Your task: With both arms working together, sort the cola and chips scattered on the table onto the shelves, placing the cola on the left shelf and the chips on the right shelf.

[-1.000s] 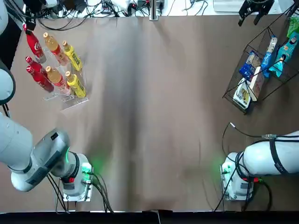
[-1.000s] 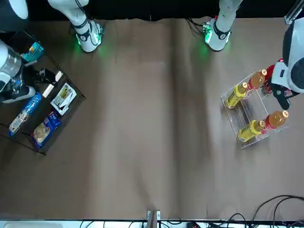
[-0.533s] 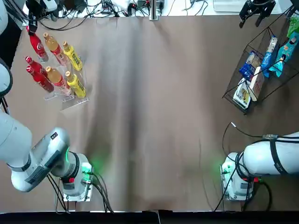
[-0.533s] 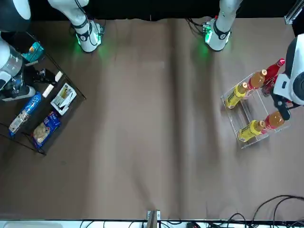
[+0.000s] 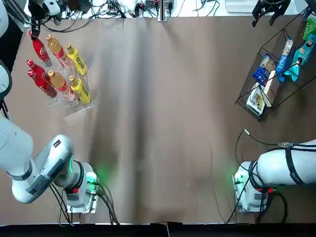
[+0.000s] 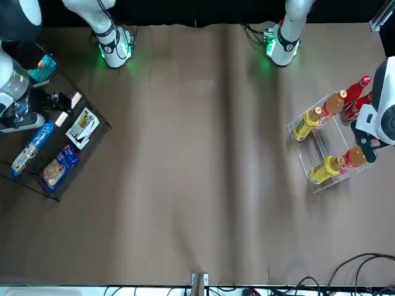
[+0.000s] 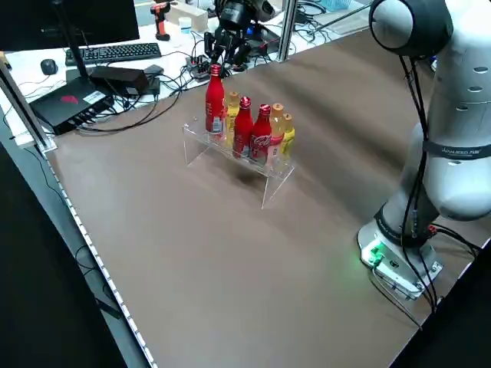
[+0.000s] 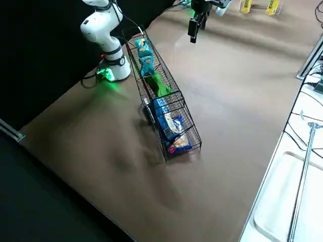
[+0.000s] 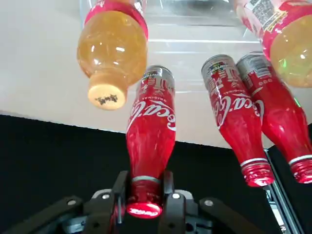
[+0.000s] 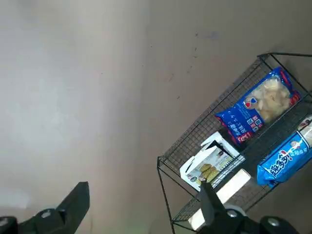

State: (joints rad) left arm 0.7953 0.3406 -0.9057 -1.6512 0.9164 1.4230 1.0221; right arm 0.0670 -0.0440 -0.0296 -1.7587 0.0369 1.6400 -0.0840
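Top view: the left gripper [image 5: 35, 25] hangs at the far-left corner of the brown table [image 5: 163, 123], over the left shelf [image 5: 74, 106], where three cola bottles [image 5: 39, 48] stand beside orange and yellow drinks.

Left side view: the tallest cola stands upright at the rack's far end.

Left wrist view: the jaws are clamped on that bottle's red cap [image 9: 142, 207].

Right side view: teal and green chips [image 8: 147, 63] lie in the right shelf [image 8: 187, 127].

Right wrist view: the right gripper [image 10: 141, 207] hovers with jaws apart.
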